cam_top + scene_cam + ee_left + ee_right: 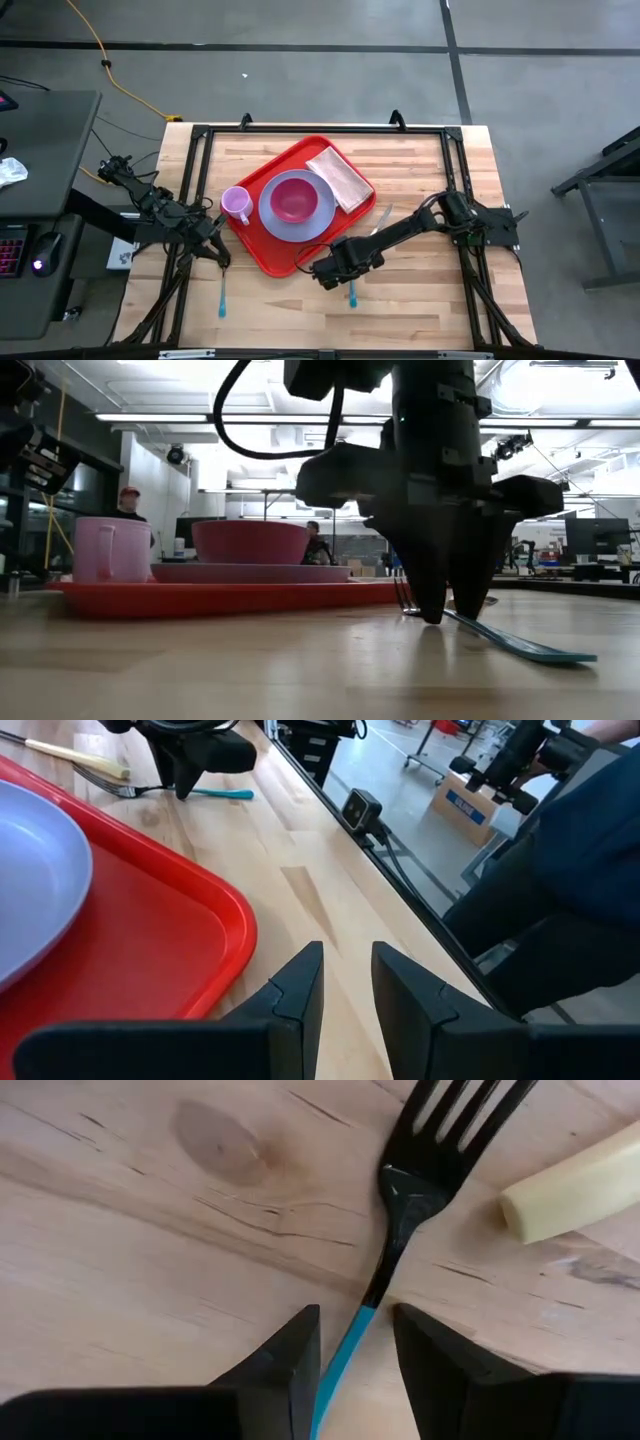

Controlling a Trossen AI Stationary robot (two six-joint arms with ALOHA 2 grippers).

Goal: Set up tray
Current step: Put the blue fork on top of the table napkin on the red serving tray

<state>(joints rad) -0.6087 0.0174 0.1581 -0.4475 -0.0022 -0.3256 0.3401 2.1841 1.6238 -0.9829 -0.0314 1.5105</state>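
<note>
**Fork under the right gripper, tray nearly laid**

Because the tray point(262, 243) already carries the lavender plate point(280, 222) with the magenta bowl point(292, 198) on it, the pink mug point(237, 204) in one corner and the folded napkin point(339, 177) in another, what you most likely have left is cutlery. The tray lies just beyond your right gripper point(347, 273) and just beside the left one, steeply skewed on the table point(420, 310).

Your right gripper is down at the tabletop, its fingers parted with the blue handle of the fork point(400, 1230) running between them; they straddle it without pinching it yet. That reads as a pick being lined up. A pale yellow handle point(575, 1185) lies just past the fork's tines, so close squarely or you may nudge it.

Your left gripper point(345, 982) waits beside the tray's near edge, fingers apart, holding nothing. Another blue utensil point(222, 296) lies on the table close to it.
</note>
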